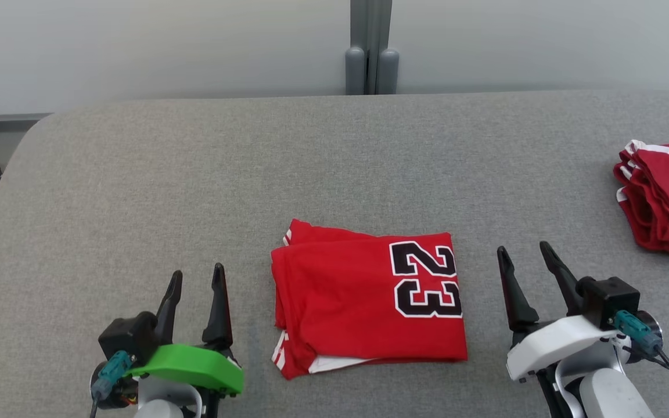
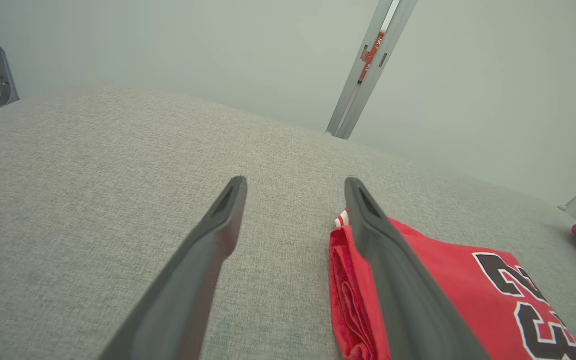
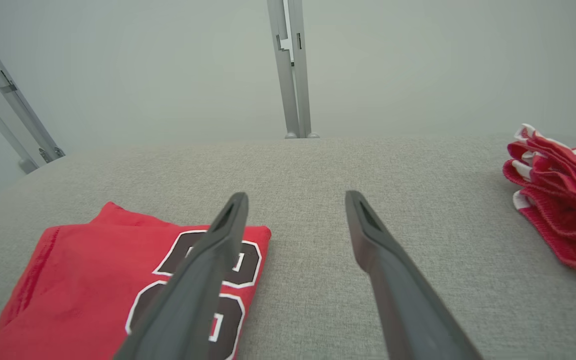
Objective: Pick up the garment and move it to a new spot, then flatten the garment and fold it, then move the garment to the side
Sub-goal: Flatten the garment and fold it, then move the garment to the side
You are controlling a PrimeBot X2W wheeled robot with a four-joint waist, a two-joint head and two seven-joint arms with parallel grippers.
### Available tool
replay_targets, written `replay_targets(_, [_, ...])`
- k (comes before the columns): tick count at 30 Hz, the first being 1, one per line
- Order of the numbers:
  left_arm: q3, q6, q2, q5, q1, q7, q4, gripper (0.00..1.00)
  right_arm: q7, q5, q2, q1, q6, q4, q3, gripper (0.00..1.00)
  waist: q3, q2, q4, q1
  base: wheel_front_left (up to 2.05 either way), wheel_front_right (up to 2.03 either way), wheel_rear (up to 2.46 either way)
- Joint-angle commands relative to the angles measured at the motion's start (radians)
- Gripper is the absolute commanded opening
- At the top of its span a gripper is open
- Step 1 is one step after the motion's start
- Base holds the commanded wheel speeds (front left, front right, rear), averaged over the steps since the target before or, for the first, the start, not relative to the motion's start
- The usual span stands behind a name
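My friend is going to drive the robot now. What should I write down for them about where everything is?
Left gripper: open, empty, left of the jersey.
Right gripper: open, empty, right of the jersey.
Jersey: red, number 23, lying folded at the near middle of the grey table, between the grippers.
Done: the fold, by the look of it.
Left: move the jersey to the side, perhaps toward the red pile at the right edge.

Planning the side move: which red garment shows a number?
The folded jersey in the middle, printed 23; the pile at the right edge shows only white trim.
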Motion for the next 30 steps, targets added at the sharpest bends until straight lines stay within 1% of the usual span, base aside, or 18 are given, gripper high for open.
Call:
replay_targets(1, [0.01,-0.004,-0.001,0.015,0.022,-0.003,-0.006,1.0,0.001,0.006,0.003,0.02,0.0,-0.015,-0.001,1.0,-0.021,0.0,-0.015,0.0,0.0,0.0,0.0])
replay_targets(11, [0.027,0.004,-0.006,0.052,0.088,-0.003,-0.047,1.0,0.0,0.042,0.006,0.063,0.0,-0.054,-0.023,1.0,-0.044,0.0,-0.022,0.0,0.0,0.0,0.0])
replay_targets(30, [0.035,0.0,-0.01,0.071,0.072,-0.003,-0.047,1.0,-0.004,0.034,0.006,0.049,0.0,-0.044,-0.029,1.0,-0.028,0.0,-0.021,0.0,0.0,0.0,0.0])
